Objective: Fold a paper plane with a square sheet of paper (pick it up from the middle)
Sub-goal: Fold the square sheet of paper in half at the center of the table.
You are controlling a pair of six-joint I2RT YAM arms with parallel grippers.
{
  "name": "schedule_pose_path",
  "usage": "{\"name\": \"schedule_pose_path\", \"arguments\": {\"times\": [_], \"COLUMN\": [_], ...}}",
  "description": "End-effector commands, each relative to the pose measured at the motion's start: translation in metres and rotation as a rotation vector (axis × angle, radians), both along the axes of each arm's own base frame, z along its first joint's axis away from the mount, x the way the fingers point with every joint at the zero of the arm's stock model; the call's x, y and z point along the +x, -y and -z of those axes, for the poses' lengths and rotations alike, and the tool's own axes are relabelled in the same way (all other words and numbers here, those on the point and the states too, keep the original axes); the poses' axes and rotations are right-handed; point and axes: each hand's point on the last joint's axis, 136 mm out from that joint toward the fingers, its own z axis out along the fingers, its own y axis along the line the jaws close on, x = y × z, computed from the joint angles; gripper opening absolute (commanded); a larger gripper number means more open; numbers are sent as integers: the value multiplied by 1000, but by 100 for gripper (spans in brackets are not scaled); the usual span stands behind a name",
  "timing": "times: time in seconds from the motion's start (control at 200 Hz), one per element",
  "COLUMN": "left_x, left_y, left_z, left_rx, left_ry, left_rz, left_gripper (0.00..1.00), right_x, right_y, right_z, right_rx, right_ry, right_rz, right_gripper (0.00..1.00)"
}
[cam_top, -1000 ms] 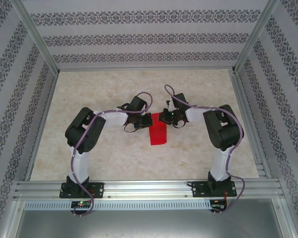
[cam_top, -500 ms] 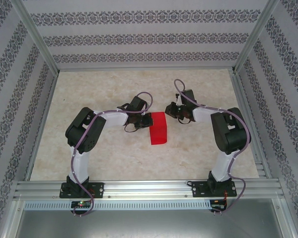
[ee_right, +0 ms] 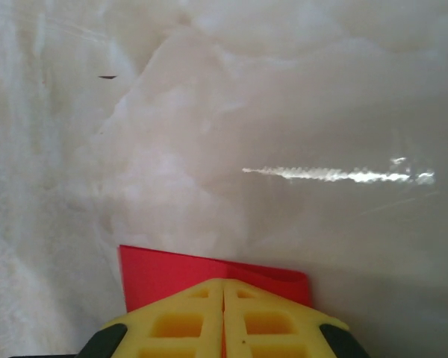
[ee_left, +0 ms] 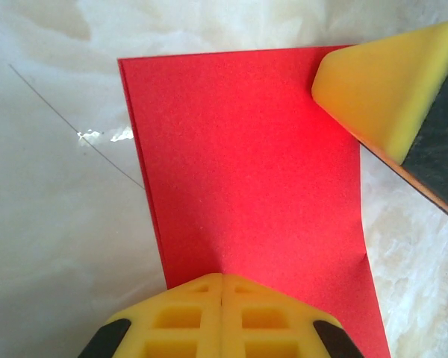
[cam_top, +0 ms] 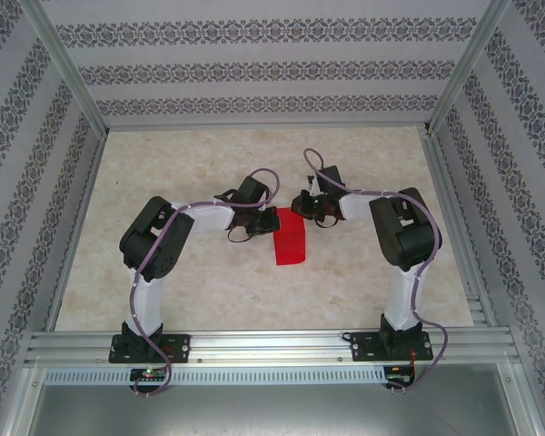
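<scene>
The red paper sheet (cam_top: 290,243) lies flat near the middle of the tabletop (cam_top: 209,291), between the two arms. It is folded into a narrow rectangle, with layered edges showing along one long side in the left wrist view (ee_left: 246,164).

The left end effector (cam_top: 259,221) sits at the sheet's far left edge. Its yellow fingers are pressed together and their tips rest on the paper (ee_left: 222,277), where a small crease starts.

The right end effector (cam_top: 300,207) is at the far right corner with its jaws closed too. Its tips are over the red edge (ee_right: 224,283), and one yellow fingertip (ee_left: 373,82) touches that corner. I cannot tell whether either one actually pinches the paper.

Patterned walls (cam_top: 272,68) surround the pale marbled surface.
</scene>
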Motion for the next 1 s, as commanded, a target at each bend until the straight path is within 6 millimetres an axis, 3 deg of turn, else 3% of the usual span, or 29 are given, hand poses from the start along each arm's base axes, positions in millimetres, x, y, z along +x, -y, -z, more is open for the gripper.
{"name": "schedule_pose_path", "arguments": {"times": [0.0,0.145,0.27,0.41,0.56,0.674,0.824,0.999], "left_x": [-67,-68,-68,-67,-65,-62,-59,-55], "left_y": [-79,-80,-80,-79,-77,-75,-73,-72], "left_z": [100,101,101,100,99,98,96,95], "left_rx": [365,368,365,361,356,349,348,356], "left_ry": [-279,-280,-279,-276,-265,-253,-232,-215], "left_rz": [-54,-55,-53,-52,-44,-30,-5,12], "left_gripper": [0,0,0,0,0,0,0,0], "right_x": [19,31,38,12,-41,-69,-84,-92], "right_y": [25,49,55,42,15,0,-12,-10], "right_z": [7,5,-29,-59,-44,-27,-14,-2], "right_rx": [-80,-78,-37,3,46,39,49,41], "right_ry": [10,27,100,130,27,-43,-83,-110], "right_rz": [92,167,175,98,-32,-105,-145,-151], "right_gripper": [8,8,8,9,10,10,9,10]}}
